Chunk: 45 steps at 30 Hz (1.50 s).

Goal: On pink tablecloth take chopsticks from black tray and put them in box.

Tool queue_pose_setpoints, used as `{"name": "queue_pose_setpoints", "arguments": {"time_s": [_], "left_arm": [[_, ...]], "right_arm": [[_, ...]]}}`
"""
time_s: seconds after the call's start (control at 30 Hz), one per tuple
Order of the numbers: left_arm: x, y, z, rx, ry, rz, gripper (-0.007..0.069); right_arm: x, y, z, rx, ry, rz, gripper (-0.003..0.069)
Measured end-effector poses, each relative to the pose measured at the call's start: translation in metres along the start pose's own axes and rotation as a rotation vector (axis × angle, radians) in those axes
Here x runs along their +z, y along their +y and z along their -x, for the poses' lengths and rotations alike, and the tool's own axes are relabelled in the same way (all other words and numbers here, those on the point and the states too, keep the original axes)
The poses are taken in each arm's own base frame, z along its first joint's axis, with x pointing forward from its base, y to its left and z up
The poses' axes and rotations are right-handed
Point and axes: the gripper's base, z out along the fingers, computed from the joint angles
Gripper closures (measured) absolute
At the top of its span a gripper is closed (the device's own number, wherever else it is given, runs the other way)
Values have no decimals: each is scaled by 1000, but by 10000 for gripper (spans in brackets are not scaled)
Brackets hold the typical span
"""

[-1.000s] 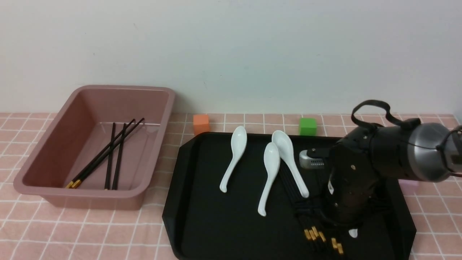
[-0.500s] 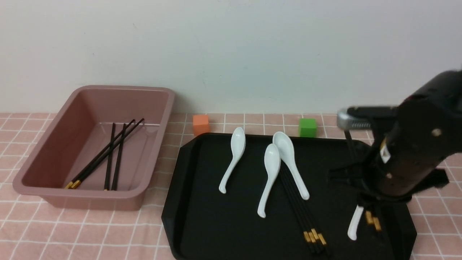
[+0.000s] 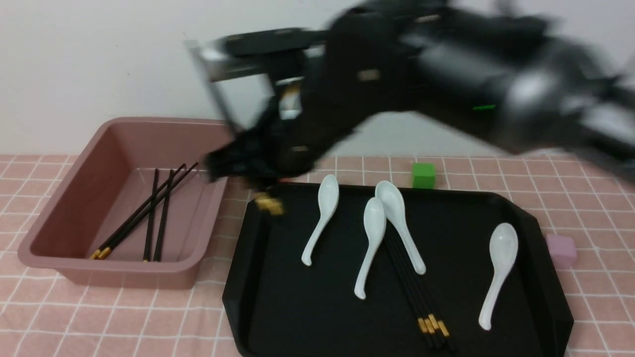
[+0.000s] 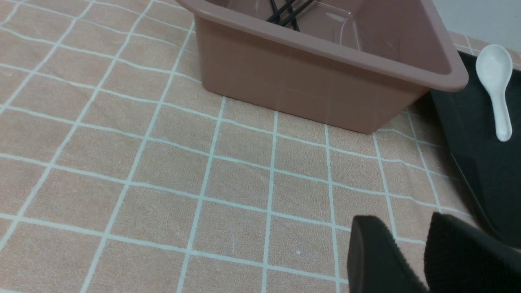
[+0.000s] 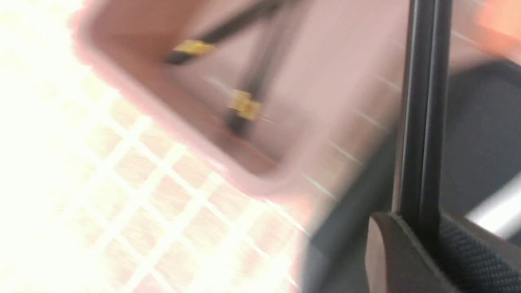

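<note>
Right gripper [image 3: 248, 166], blurred in the front view, is clamped on a pair of chopsticks [image 3: 270, 204], whose gold-banded ends show by the far left corner of the matte black tray [image 3: 297, 312]. The deep mauve plastic box [image 3: 124, 270] near the desk's left edge holds loose chopsticks [image 3: 149, 218]. Toward the right edge, bundled chopsticks [image 3: 416, 292] lie on the tray, partly under one of the glossy white spoons [image 3: 397, 223]. In the left wrist view, the left gripper [image 4: 411, 240] hangs empty, its ribbed fingers [image 4: 456, 248] slightly parted, above the gridded pink tablecloth [image 4: 122, 142]. In the right wrist view, textured pads [image 5: 468, 260] pinch the slim black sticks above the blurred box.
</note>
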Motion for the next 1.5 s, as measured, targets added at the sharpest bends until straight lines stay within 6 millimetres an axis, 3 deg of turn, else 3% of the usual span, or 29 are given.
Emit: {"name": "queue_pose_setpoints", "arguments": {"time_s": [0.07,0.2,0.23,0.47,0.67,0.7,0.77,0.87,0.97,1.07,1.1,1.2,1.23,1.27,1.37,1.47,1.5], "left_arm": [[0,0,0,0,0,0,410],[0,0,0,0,0,0,407],[0,0,0,0,0,0,407],[0,0,0,0,0,0,407],[0,0,0,0,0,0,400],[0,0,0,0,0,0,398],[0,0,0,0,0,0,396],[0,0,0,0,0,0,396],[0,0,0,0,0,0,396],[0,0,0,0,0,0,396],[0,0,0,0,0,0,396],[0,0,0,0,0,0,396],[0,0,0,0,0,0,396],[0,0,0,0,0,0,396],[0,0,0,0,0,0,396],[0,0,0,0,0,0,392],[0,0,0,0,0,0,391]], "right_arm": [[17,5,1,-25,18,14,522],[73,15,13,-111,2,51,522],[77,15,16,-118,-17,52,522],[133,-7,21,-133,-135,12,522],[150,-21,21,-80,-188,5,438],[151,-25,22,-59,-196,2,365],[148,-28,23,-52,-187,-3,290],[140,-27,25,-48,-168,-4,223],[106,-21,33,-47,-121,-8,176],[48,-13,43,-52,-55,-14,199],[44,-13,43,-52,-50,-15,203],[-34,-3,54,-88,-57,-10,310],[-38,-3,55,-89,-62,-9,318],[-73,2,60,-106,-116,1,395],[-116,6,60,-113,-166,14,507],[-153,7,46,-121,-148,20,644],[-160,6,42,-124,-139,21,659]]}}
